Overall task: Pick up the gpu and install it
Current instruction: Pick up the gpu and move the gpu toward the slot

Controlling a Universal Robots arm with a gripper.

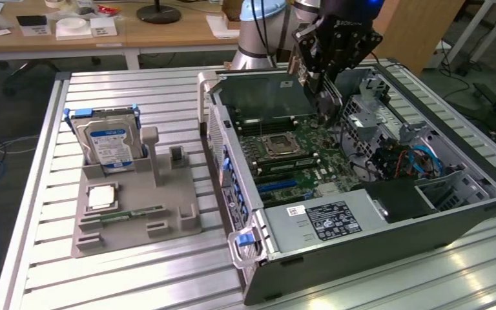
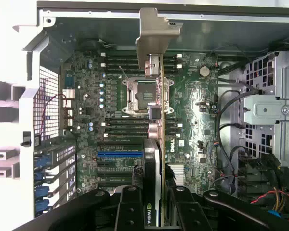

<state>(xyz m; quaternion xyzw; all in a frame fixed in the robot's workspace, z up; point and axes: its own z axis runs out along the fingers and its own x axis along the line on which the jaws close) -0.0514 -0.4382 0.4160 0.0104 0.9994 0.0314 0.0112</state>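
The pick-up part of the job looks done. The hand (image 1: pixel 321 81) is closed on the gpu (image 1: pixel 325 103), which hangs edge-down from its fingers inside the open computer case (image 1: pixel 360 245). The case lies on its side, filling the middle of the bench (image 1: pixel 144 278) and reaching towards the edge on the exterior view's right.

In the wrist view the gpu (image 2: pixel 157 130) shows edge-on, clamped between the black fingers (image 2: pixel 130 207). Its pale metal bracket (image 2: pixel 156 33) is at the far end, close to the case wall. The card hangs above the motherboard (image 2: pixel 192 110), and from the wrist camera its line crosses the CPU socket (image 2: pixel 139 94) and the memory slots beside it.

The install is not done, as I judge it. The card's lower edge appears to be clear of the board, with no slot engaged. The blue expansion slot (image 2: pixel 119 154) sits off to one side of the card's line rather than under it. I cannot tell from these views how high the card is above the board.

Near the bench edge on the exterior view's left stands the gray parts holder (image 1: pixel 175 200). It carries the upright hard drive (image 1: pixel 110 145) and the narrow memory stick (image 1: pixel 132 213), both well apart from the hand.
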